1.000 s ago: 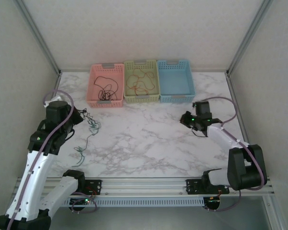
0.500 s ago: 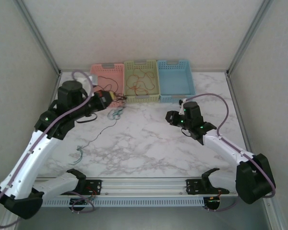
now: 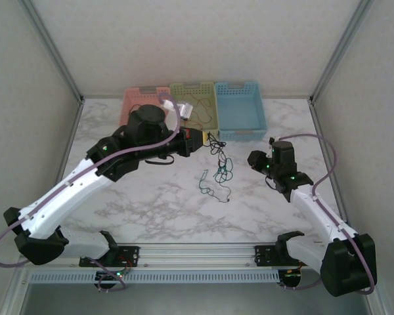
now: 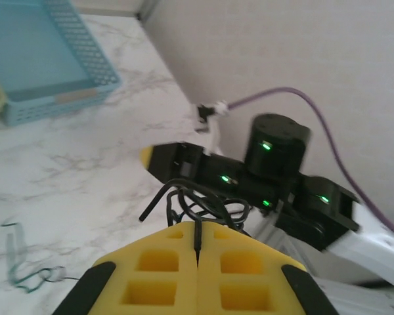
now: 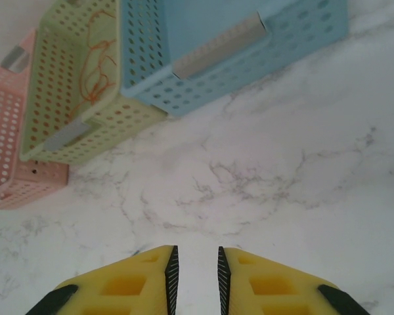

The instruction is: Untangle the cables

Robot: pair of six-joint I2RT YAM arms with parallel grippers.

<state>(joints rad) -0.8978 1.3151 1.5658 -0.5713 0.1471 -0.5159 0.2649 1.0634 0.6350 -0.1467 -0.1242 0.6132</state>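
Observation:
My left gripper [image 3: 203, 139] reaches across to the middle of the table, just in front of the baskets. It is shut on a black cable [image 4: 198, 241], pinched between the yellow fingers [image 4: 151, 269], and loops of it [image 4: 203, 200] bunch at the tips. From the grip a tangle of black and teal cables [image 3: 220, 167] hangs down, and its tail lies on the marble [image 3: 213, 191]. A teal strand [image 4: 20, 272] rests on the table. My right gripper [image 3: 252, 159] faces the tangle from the right, a short way off. Its jaws [image 5: 194, 275] stand slightly open over bare marble with nothing between them.
Three baskets line the back: pink [image 3: 132, 98], largely behind my left arm, green [image 3: 196, 92] with a red-orange cable [image 5: 98, 65] inside, and blue [image 3: 241, 108]. Enclosure walls stand close on both sides. A metal rail [image 3: 197, 252] runs along the near edge.
My left arm has swung from the left side to the middle, carrying the cable tangle with it. The right gripper has opened a little and drawn back to the right.

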